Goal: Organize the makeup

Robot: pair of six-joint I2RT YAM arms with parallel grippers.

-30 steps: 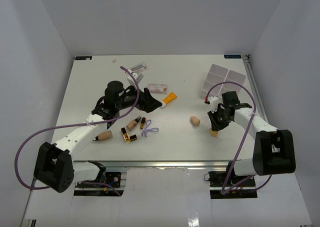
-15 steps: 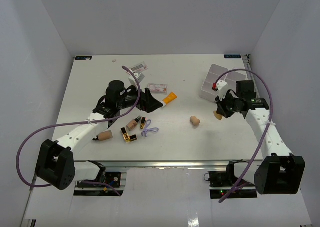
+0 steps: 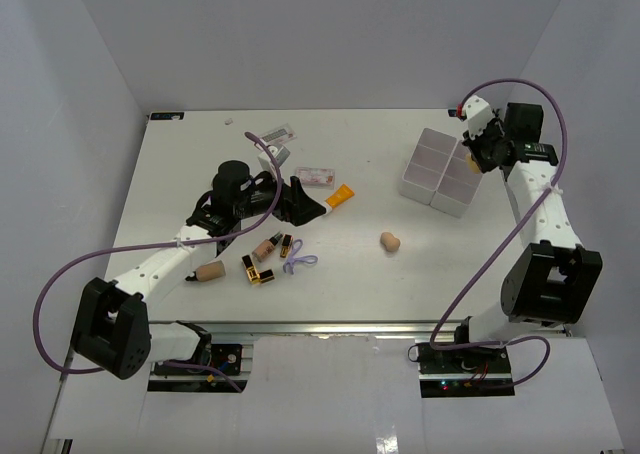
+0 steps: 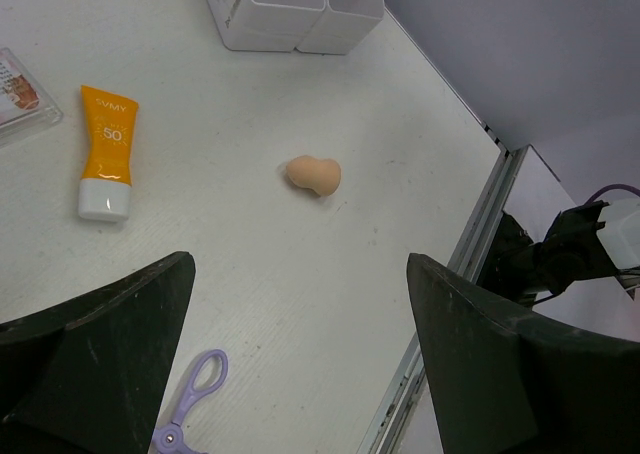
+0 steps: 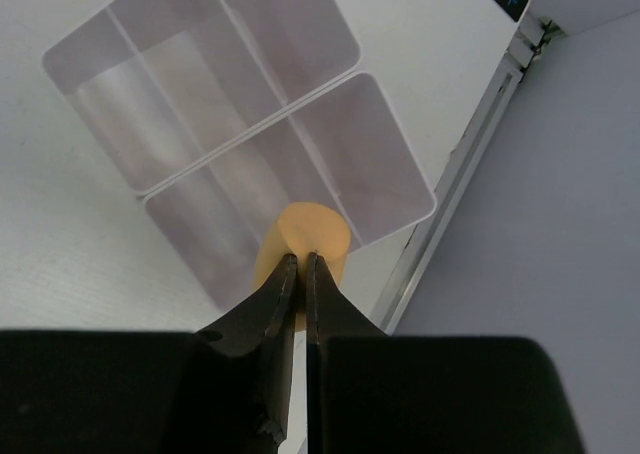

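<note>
My right gripper is shut on a beige sponge and holds it over the near compartment of the white tray. In the top view that gripper hangs at the tray's right side. My left gripper is open and empty above the table, near an orange-tipped tube. Another sponge lies mid-table. A third sponge, two lipstick tubes, a foundation bottle and clear packets lie by the left arm.
A small purple scissor-like tool lies beside the lipsticks, just under my left gripper. Another packet sits at the back. The table's right edge and rail run close behind the tray.
My right gripper closed on a sponge at the front right of the table, lifted it and carried it back over the tray. The left arm stayed put.
</note>
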